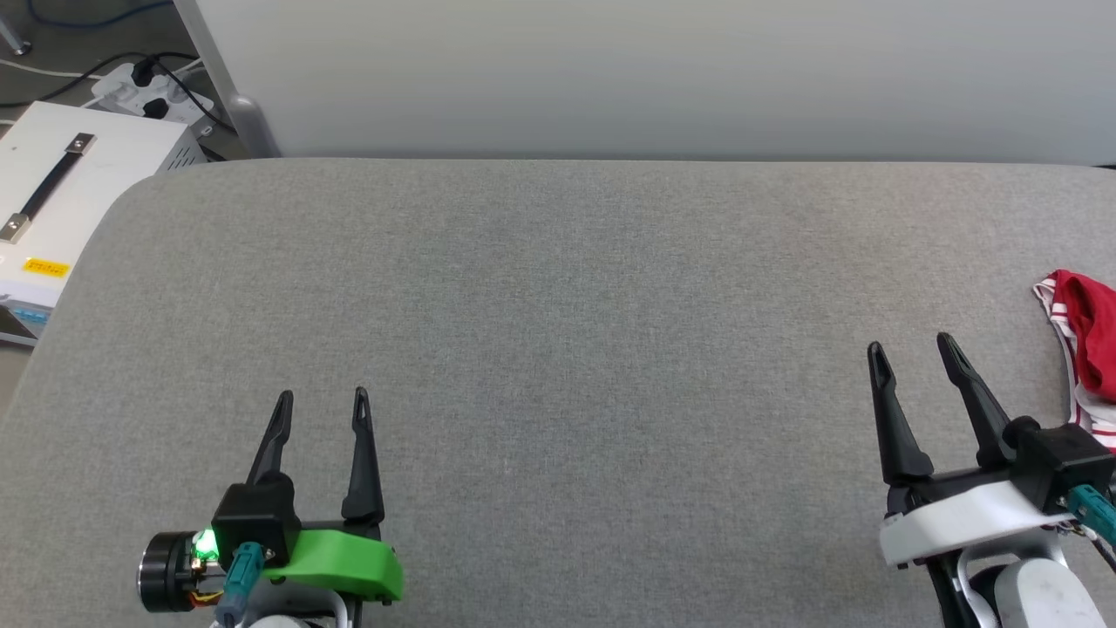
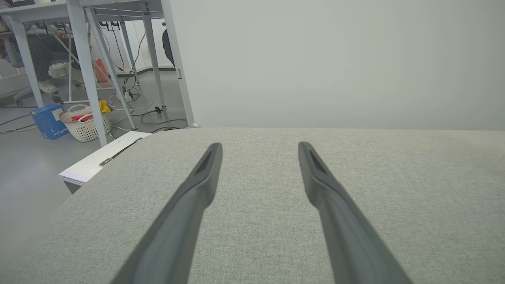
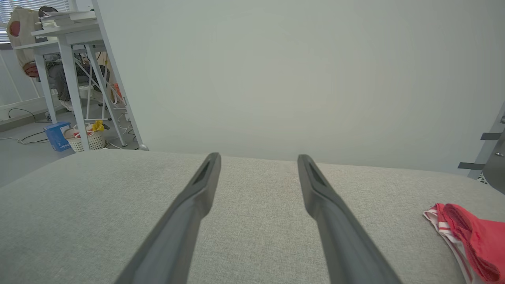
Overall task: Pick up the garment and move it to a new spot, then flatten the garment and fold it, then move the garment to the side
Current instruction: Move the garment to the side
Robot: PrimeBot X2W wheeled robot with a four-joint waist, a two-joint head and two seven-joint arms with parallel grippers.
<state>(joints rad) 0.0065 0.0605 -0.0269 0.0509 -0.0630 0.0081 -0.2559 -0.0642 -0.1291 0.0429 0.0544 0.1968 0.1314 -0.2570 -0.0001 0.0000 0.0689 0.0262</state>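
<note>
Head view: one bunched red-and-white garment (image 1: 1090, 336) sits at the grey table's (image 1: 558, 305) right edge, just beside the right gripper (image 1: 909, 342); the left gripper (image 1: 323, 394) is well apart. Left wrist view: two fingers (image 2: 185, 221) spread wide, empty. Right wrist view: same two-finger spread, nothing held, garment at lower right.

1. The left gripper (image 1: 323, 392) has two long, dark, tapering fingers (image 1: 272, 445) on a black block (image 1: 257, 510). It also carries a bright green bracket (image 1: 344, 558), a glowing green light (image 1: 206, 546) and a teal connector (image 1: 244, 565).
2. The right gripper (image 1: 909, 342) has matching fingers, a white bracket (image 1: 959, 516), a teal plug (image 1: 1094, 508) and a pale, rounded forearm (image 1: 1042, 597).
</note>
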